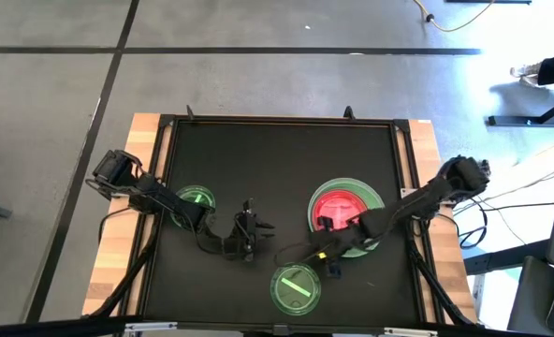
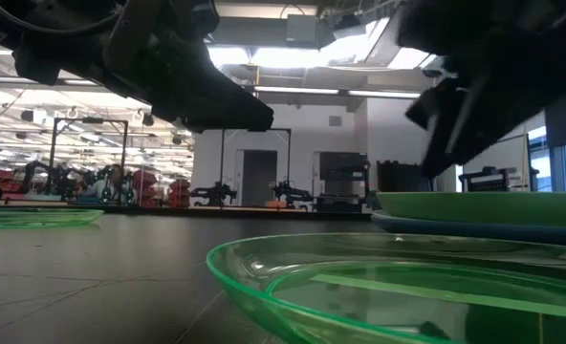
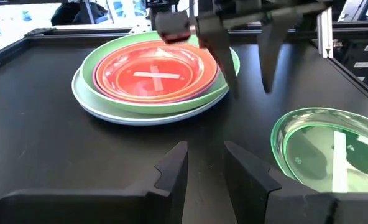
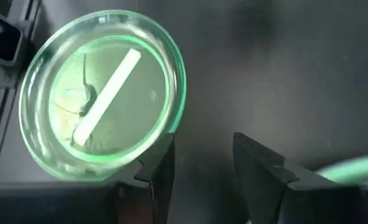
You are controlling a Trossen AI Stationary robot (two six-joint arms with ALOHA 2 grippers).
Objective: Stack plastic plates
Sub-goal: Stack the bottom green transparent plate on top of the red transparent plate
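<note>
While a stack of large and medium plates sits right of centre, two small green dishes remain loose: one near front, one far left. Right gripper hovers released beside front dish; left gripper mid-table, parted, empty

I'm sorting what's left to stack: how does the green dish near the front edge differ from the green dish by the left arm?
The front dish lies clear in the open beside the right gripper; the left dish is partly covered by the left arm. The front dish sits close to the plate stack; the left dish lies far across the table from it. Both are small, translucent green, lying flat and unstacked.
</note>
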